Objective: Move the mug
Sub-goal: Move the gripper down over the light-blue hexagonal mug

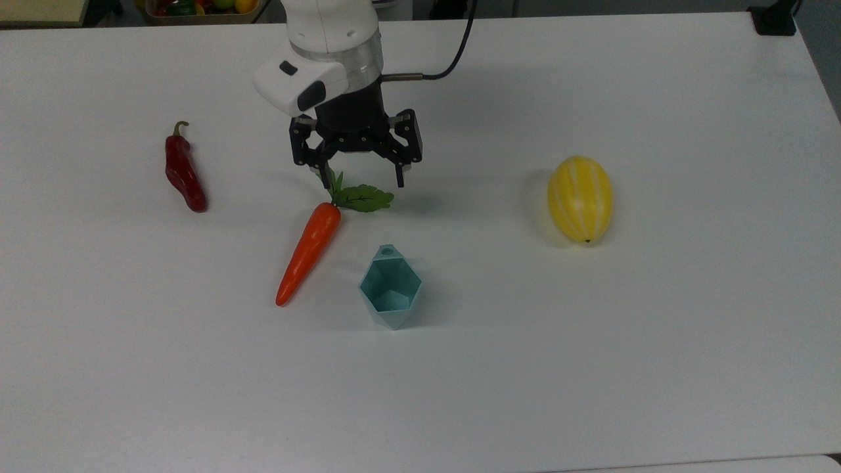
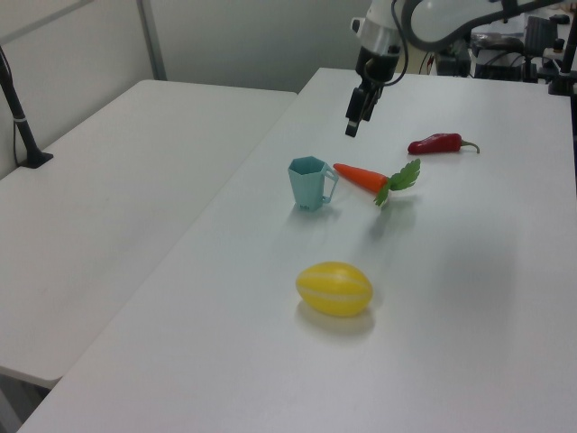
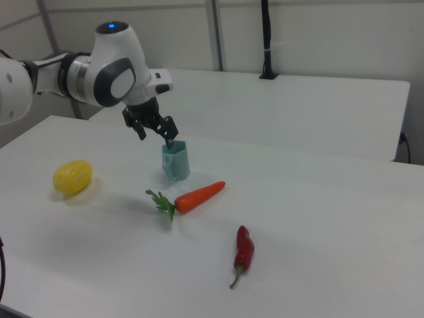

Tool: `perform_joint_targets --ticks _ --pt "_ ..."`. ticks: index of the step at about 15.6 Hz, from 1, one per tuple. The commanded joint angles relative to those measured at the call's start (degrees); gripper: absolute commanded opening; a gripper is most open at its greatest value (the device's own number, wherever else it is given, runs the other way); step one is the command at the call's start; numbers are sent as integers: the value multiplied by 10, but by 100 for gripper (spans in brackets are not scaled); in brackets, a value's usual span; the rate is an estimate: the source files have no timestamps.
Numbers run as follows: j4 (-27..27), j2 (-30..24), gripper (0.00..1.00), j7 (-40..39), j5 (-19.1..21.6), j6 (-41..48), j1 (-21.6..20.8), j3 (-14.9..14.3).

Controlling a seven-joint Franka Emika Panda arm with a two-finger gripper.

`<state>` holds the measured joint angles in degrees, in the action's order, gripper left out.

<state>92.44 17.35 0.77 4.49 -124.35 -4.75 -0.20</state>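
Hand (image 1: 364,176) open above carrot (image 1: 309,253) leaves; mug (image 1: 390,293) upright, just beside carrot, untouched

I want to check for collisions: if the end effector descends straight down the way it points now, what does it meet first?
Probably the green leafy top of the orange carrot, or bare white table beside it; depth is unclear. The open end effector hangs short of the pale teal faceted mug.

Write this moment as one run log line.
hand: open, above carrot leaves | mug: upright on table, untouched | step: approach
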Motion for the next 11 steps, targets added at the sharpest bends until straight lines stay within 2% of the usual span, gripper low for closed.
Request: perform_joint_targets --ticks 1,5,11 --pt "-2 23 100 20 -9 -33 -14 -5" --pt "-3 47 100 30 -20 -56 -15 -5" --pt "-5 97 100 74 -60 -110 -26 -5"
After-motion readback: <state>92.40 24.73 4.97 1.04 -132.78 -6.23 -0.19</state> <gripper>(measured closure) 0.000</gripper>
